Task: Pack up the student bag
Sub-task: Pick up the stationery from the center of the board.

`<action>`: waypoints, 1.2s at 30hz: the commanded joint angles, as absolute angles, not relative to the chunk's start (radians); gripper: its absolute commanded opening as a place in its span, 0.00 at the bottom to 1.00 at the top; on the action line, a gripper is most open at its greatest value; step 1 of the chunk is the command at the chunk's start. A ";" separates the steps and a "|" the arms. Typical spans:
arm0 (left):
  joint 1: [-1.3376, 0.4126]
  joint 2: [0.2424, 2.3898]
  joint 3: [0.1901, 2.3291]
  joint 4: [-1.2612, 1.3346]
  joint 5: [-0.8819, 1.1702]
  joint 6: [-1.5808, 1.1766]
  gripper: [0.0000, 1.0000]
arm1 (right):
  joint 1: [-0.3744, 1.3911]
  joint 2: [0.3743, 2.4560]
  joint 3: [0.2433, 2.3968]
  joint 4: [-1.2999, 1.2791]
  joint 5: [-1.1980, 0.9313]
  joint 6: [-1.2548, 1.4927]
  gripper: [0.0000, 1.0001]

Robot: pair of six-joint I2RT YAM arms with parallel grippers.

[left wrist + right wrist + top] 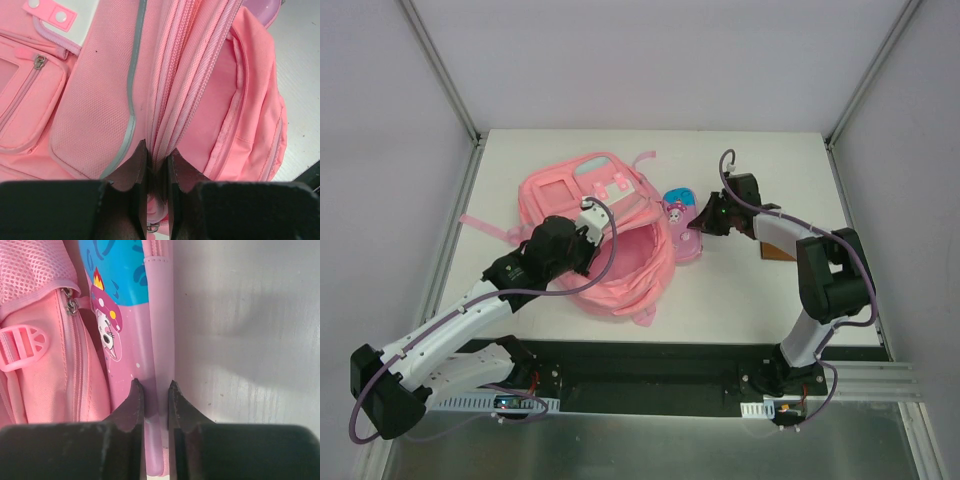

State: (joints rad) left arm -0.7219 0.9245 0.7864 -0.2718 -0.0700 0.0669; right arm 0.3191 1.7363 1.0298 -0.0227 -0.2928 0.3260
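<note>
The student bag [560, 190], a big pink backpack, lies in the middle of the table with its mouth gaping toward the right. My left gripper [588, 232] is shut on the bag's zip edge [172, 90] at the opening's left rim; the pink folds run between the jaws [156, 150]. A small pink pencil case [677, 208] with a cartoon print and a blue patch lies against the bag's right side. My right gripper [698, 222] is shut on the pencil case's long edge [159, 315], its jaws [153, 385] pinching that rim next to the bag's side pocket [45, 365].
A brown flat object [778, 243] lies on the white table [750, 300] under my right forearm. Pink straps [480, 222] trail off the bag's left side. Grey walls enclose the table on three sides.
</note>
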 commanded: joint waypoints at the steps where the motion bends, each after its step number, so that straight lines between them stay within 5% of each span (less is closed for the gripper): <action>1: -0.713 0.908 0.795 -0.190 -0.061 0.025 0.00 | 0.348 1.686 0.999 -0.038 -0.354 0.365 0.01; 13: -0.715 0.887 0.787 -0.190 -0.081 0.018 0.00 | 0.322 1.484 0.965 -0.139 -0.232 0.324 0.01; 36: -0.715 0.822 0.787 -0.172 -0.179 0.003 0.00 | 0.320 1.106 0.807 -0.226 -0.583 0.524 0.01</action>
State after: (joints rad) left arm -0.7185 0.8661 0.7761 -0.2684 -0.1238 0.0429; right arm 0.2729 1.1507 0.8204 -0.2481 -0.5087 0.4377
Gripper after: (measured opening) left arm 0.110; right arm 0.208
